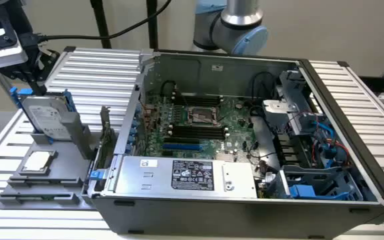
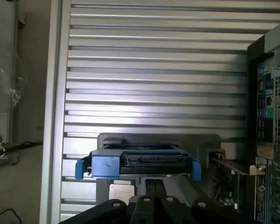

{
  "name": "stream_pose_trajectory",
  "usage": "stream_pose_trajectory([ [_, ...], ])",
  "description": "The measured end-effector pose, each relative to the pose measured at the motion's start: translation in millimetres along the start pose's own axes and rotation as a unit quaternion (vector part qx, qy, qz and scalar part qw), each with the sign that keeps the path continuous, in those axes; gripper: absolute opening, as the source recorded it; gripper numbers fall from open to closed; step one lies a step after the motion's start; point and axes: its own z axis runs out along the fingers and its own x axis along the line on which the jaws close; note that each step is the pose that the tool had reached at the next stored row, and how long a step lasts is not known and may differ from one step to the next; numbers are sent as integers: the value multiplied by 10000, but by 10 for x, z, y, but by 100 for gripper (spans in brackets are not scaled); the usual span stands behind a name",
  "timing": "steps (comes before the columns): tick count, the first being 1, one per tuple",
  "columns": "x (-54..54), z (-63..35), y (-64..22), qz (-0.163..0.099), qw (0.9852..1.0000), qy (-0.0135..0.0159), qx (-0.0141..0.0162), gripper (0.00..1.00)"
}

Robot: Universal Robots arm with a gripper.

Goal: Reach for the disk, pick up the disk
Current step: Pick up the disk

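Exterior view: the disk stands upright, long axis pointing up at the gripper just above its top end. The gripper is pressed together.

I can make out no word or number well enough to read it. The disk carries a white label whose grey print is too small for me. The silver box at the front of the open computer case bears a black label with white lines and marks. Beside that is a small white sticker. Both are illegible to me.
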Motion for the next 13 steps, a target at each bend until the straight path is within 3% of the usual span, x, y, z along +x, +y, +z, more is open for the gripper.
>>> stream_pose_trajectory([
  [13, 0, 0, 0, 0, 10000, 0, 0, 11],
])
